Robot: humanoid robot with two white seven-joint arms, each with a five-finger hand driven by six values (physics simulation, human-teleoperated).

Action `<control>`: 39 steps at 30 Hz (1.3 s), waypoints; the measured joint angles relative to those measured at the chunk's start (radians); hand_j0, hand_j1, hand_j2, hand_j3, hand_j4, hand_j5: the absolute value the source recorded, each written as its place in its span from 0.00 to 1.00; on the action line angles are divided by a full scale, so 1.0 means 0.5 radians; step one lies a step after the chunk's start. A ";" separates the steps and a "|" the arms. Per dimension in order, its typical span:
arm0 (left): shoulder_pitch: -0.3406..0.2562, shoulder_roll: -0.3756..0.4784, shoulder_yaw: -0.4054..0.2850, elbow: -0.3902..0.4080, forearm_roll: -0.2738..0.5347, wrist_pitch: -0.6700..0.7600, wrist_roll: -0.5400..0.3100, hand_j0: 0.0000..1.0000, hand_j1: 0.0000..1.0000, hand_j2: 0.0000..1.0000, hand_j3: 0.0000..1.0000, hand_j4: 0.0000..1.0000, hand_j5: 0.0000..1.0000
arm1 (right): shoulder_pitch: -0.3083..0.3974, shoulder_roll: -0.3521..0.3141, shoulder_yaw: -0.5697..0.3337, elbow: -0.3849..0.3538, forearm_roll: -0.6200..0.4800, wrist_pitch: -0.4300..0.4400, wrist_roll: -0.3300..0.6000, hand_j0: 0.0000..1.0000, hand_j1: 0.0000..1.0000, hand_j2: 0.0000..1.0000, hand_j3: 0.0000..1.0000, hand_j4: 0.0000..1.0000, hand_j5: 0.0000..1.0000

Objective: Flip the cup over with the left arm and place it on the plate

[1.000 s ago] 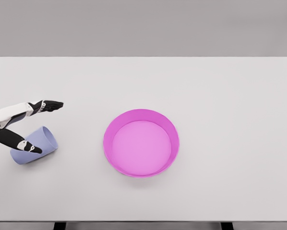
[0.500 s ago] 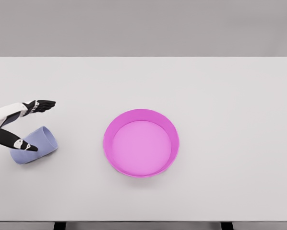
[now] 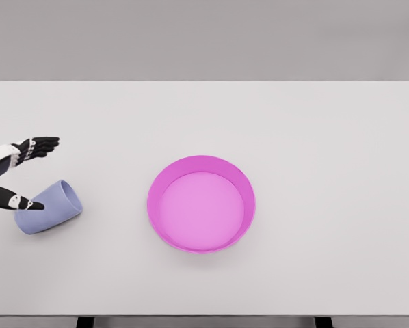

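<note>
A pale blue cup [image 3: 48, 208] lies on its side on the white table [image 3: 314, 137] at the left, its mouth turned toward the right. My left hand [image 3: 27, 174] reaches in from the left edge, open: the fingers [image 3: 40, 144] stretch out above the cup and the thumb [image 3: 23, 203] lies over the cup's left part. The hand holds nothing. A round magenta plate [image 3: 201, 203] with a raised rim sits in the middle of the table, well to the right of the cup. My right arm is out of view.
The table's front edge runs along the bottom of the view. A plain grey wall stands behind the table.
My left hand has drawn back to the left, away from the cup's mouth. The cup and the plate have not moved.
</note>
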 measured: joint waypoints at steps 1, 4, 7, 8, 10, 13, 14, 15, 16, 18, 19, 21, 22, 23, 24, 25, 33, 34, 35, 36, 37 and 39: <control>0.003 -0.009 0.003 0.000 0.004 0.001 -0.001 1.00 1.00 1.00 1.00 1.00 1.00 | 0.000 0.000 0.000 0.000 0.000 0.000 0.000 1.00 1.00 1.00 1.00 1.00 1.00; 0.037 -0.037 0.003 0.000 0.002 0.002 -0.001 1.00 1.00 1.00 1.00 1.00 1.00 | 0.000 0.000 0.000 0.000 0.000 0.000 0.000 1.00 1.00 1.00 1.00 1.00 1.00; 0.043 -0.057 0.003 0.001 -0.024 0.015 0.004 1.00 1.00 1.00 1.00 1.00 1.00 | 0.000 0.000 0.000 0.000 0.000 0.000 0.000 1.00 1.00 1.00 1.00 1.00 1.00; 0.043 -0.066 0.002 0.001 -0.036 0.023 0.006 1.00 1.00 1.00 1.00 1.00 1.00 | 0.000 0.000 0.000 0.000 0.000 0.000 0.000 1.00 1.00 1.00 1.00 1.00 1.00; 0.043 -0.079 0.001 0.000 -0.051 0.045 0.009 1.00 1.00 1.00 1.00 1.00 1.00 | 0.000 0.000 0.000 0.000 0.000 0.000 0.000 1.00 1.00 1.00 1.00 1.00 1.00; 0.040 -0.113 0.000 0.000 -0.085 0.064 0.011 1.00 1.00 1.00 1.00 1.00 1.00 | 0.000 0.000 0.000 0.000 0.000 0.000 -0.001 1.00 1.00 1.00 1.00 1.00 1.00; 0.040 -0.121 0.000 0.000 -0.093 0.067 0.012 1.00 1.00 1.00 1.00 1.00 1.00 | 0.000 0.000 0.000 0.000 0.000 0.000 -0.001 1.00 1.00 1.00 1.00 1.00 1.00; 0.040 -0.130 0.000 0.001 -0.099 0.070 0.012 1.00 1.00 1.00 1.00 1.00 1.00 | 0.000 0.000 0.000 0.000 0.000 0.000 -0.001 1.00 1.00 1.00 1.00 1.00 1.00; 0.040 -0.136 0.000 0.001 -0.103 0.078 0.012 1.00 1.00 1.00 1.00 1.00 1.00 | 0.000 0.000 0.000 0.000 0.000 0.000 -0.001 1.00 1.00 1.00 1.00 1.00 1.00; 0.040 -0.143 0.000 0.000 -0.107 0.096 0.012 1.00 1.00 1.00 1.00 1.00 1.00 | 0.000 0.000 0.000 0.000 0.000 0.000 -0.001 1.00 1.00 1.00 1.00 1.00 1.00; 0.040 -0.146 0.000 0.000 -0.108 0.102 0.013 1.00 1.00 1.00 1.00 1.00 1.00 | 0.000 0.000 0.000 0.000 0.000 0.000 -0.001 1.00 1.00 1.00 1.00 1.00 1.00; 0.034 -0.148 0.001 0.000 -0.108 0.109 0.013 1.00 1.00 1.00 1.00 1.00 1.00 | 0.000 0.000 0.000 0.000 0.000 0.000 -0.001 1.00 1.00 1.00 1.00 1.00 1.00; 0.034 -0.149 0.001 0.000 -0.108 0.111 0.014 1.00 1.00 1.00 1.00 1.00 1.00 | 0.000 0.000 0.000 0.000 0.000 0.000 0.000 1.00 1.00 1.00 1.00 1.00 1.00; 0.034 -0.150 0.001 0.000 -0.108 0.113 0.014 1.00 1.00 1.00 1.00 1.00 1.00 | 0.000 0.000 0.000 0.000 0.000 0.000 -0.001 1.00 1.00 1.00 1.00 1.00 1.00; 0.037 -0.150 0.002 0.000 -0.108 0.114 0.015 1.00 1.00 1.00 1.00 1.00 1.00 | 0.000 0.000 0.000 0.000 0.000 0.000 -0.001 1.00 1.00 1.00 1.00 1.00 1.00; 0.037 -0.151 0.002 0.000 -0.108 0.115 0.015 1.00 1.00 1.00 1.00 1.00 1.00 | 0.000 0.000 0.000 0.000 0.000 0.000 -0.001 1.00 1.00 1.00 1.00 1.00 1.00; 0.040 -0.151 0.002 0.000 -0.111 0.182 0.015 1.00 1.00 1.00 1.00 1.00 1.00 | 0.000 0.000 0.000 0.000 0.000 0.000 -0.001 1.00 1.00 1.00 1.00 1.00 1.00; 0.037 -0.152 0.001 0.000 -0.112 0.189 0.015 1.00 1.00 1.00 1.00 1.00 1.00 | 0.000 0.000 0.000 0.000 0.000 0.000 -0.001 1.00 1.00 1.00 1.00 1.00 1.00; 0.040 -0.155 0.001 0.000 -0.114 0.196 0.015 1.00 1.00 1.00 1.00 1.00 1.00 | 0.000 0.000 0.000 0.000 0.000 0.000 -0.001 1.00 1.00 1.00 1.00 1.00 1.00; 0.040 -0.162 0.000 0.000 -0.122 0.203 0.014 1.00 1.00 1.00 1.00 1.00 1.00 | 0.000 0.000 0.000 0.000 0.000 0.000 -0.002 1.00 1.00 1.00 1.00 1.00 1.00; 0.040 -0.171 0.000 0.000 -0.135 0.208 0.014 1.00 1.00 1.00 1.00 1.00 1.00 | 0.000 0.000 0.000 0.000 0.000 0.000 -0.001 1.00 1.00 1.00 1.00 1.00 1.00; 0.040 -0.204 0.000 0.000 -0.177 0.215 0.013 1.00 1.00 1.00 1.00 1.00 1.00 | 0.000 0.000 0.000 0.000 0.000 0.000 -0.001 1.00 1.00 1.00 1.00 1.00 1.00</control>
